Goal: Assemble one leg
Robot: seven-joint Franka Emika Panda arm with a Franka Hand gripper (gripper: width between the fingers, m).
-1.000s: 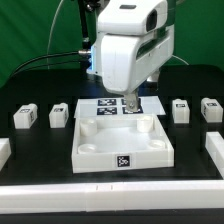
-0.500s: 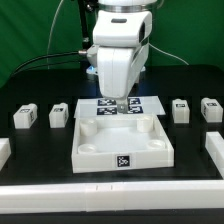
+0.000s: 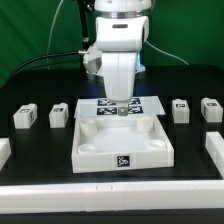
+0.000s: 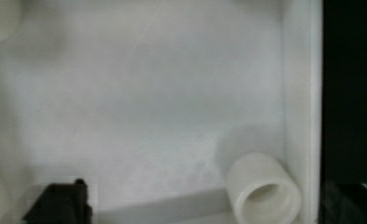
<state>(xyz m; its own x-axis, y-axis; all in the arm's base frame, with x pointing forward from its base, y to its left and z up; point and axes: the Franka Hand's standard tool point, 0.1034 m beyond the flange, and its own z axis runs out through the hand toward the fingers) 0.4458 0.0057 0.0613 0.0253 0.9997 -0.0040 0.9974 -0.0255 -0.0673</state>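
Exterior view: a white robot arm reaches down at the centre of the frame. Its gripper (image 3: 121, 108) hangs just above the far edge of a large white square panel (image 3: 100, 150), in front of the marker board (image 3: 150, 101).

Four small white tagged legs lie on the black table (image 3: 40, 172), none of them held. At the exterior view's left are the outer left leg (image 3: 25, 117) and the inner left leg (image 3: 59, 115). At its right are the inner right leg (image 3: 180, 109) and the outer right leg (image 3: 210, 108). All four are well apart from the gripper.

Wrist view: the panel's pale surface fills the picture, with two round sockets (image 4: 260, 185). One dark fingertip (image 4: 59, 203) shows clearly. The other is only faint against the dark, but the hand is spread. Nothing appears between the fingers.

Likely risks: the gripper is over the panel, not over a leg, so lowering here would probably drive the fingers into the panel or a socket rim. Moving sideways while low could catch the panel's raised wall and shift it. The legs are small, so an off-centre grip may tip one or push it away.
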